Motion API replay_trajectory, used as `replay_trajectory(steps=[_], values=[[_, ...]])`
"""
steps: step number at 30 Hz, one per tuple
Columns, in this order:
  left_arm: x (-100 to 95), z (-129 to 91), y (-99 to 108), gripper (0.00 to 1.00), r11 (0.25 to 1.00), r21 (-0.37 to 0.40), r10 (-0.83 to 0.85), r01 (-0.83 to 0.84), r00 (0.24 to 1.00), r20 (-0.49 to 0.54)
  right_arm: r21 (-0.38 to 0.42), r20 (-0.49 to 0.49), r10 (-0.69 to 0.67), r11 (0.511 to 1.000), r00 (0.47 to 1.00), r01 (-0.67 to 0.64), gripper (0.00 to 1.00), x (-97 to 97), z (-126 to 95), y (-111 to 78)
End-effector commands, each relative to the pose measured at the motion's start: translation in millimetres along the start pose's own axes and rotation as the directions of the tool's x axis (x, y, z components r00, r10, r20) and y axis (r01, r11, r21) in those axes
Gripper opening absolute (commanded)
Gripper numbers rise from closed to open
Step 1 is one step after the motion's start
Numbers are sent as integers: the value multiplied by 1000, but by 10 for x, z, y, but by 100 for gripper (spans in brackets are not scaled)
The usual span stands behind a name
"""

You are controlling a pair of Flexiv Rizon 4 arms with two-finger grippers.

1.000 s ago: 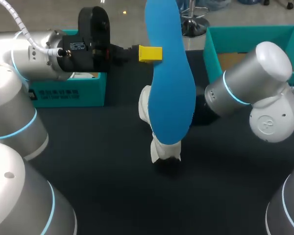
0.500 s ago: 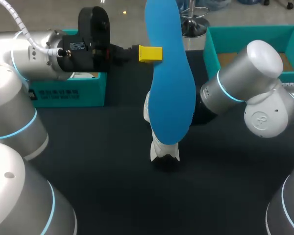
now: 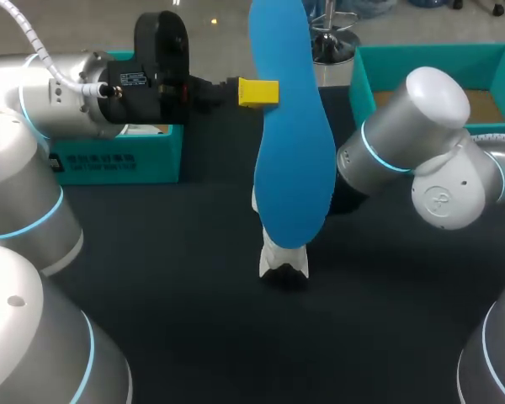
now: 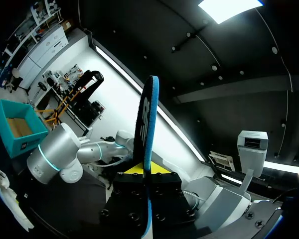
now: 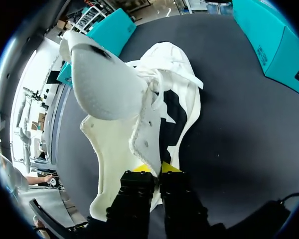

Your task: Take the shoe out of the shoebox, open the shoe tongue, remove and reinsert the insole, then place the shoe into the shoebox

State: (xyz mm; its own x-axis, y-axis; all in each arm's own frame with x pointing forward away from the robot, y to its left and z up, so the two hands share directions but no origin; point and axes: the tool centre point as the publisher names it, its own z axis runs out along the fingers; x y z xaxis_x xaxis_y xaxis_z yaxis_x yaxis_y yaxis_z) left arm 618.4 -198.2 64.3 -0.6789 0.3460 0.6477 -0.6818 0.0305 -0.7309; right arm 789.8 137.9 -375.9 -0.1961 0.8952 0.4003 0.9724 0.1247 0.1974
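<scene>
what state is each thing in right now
insole: out of the shoe, held upright in the air
left gripper: shut on the insole
shoe: out of the shoebox, tongue lifted open
right gripper: shut on the shoe's edge
shoebox: open, no shoe inside

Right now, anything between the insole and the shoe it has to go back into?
Nothing visible. The insole is held upright in the left hand, apart from the shoe. The right hand pinches the shoe's rim beside the opening.
</scene>
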Motion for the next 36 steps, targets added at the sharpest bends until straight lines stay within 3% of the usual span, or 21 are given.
replay_trajectory(steps=[1,4,6,9,17,20,34,36], values=[[-4,7,10,0,1000,2,1,-1,1000,0,0,1,16,1000,1000,-16,100,23,-33,-37],[-4,7,10,0,1000,2,1,-1,1000,0,-34,-47,45,998,998,-47,100,61,-122,-50],[-4,7,10,0,1000,2,1,-1,1000,0,-98,-177,68,991,982,-86,100,125,-230,-37],[-4,7,10,0,1000,2,1,-1,1000,0,-114,-252,67,989,965,-98,100,196,-384,-27],[-4,7,10,0,1000,2,1,-1,1000,0,-70,-353,-5,997,936,-21,100,313,-645,26],[-4,7,10,0,1000,2,1,-1,1000,0,-51,-461,-37,999,887,15,100,375,-730,51],[-4,7,10,0,1000,2,1,-1,1000,0,-51,-461,-37,999,887,15,100,375,-730,51],[-4,7,10,0,1000,2,1,-1,1000,0,-38,-498,-11,999,867,-9,100,380,-835,64]])
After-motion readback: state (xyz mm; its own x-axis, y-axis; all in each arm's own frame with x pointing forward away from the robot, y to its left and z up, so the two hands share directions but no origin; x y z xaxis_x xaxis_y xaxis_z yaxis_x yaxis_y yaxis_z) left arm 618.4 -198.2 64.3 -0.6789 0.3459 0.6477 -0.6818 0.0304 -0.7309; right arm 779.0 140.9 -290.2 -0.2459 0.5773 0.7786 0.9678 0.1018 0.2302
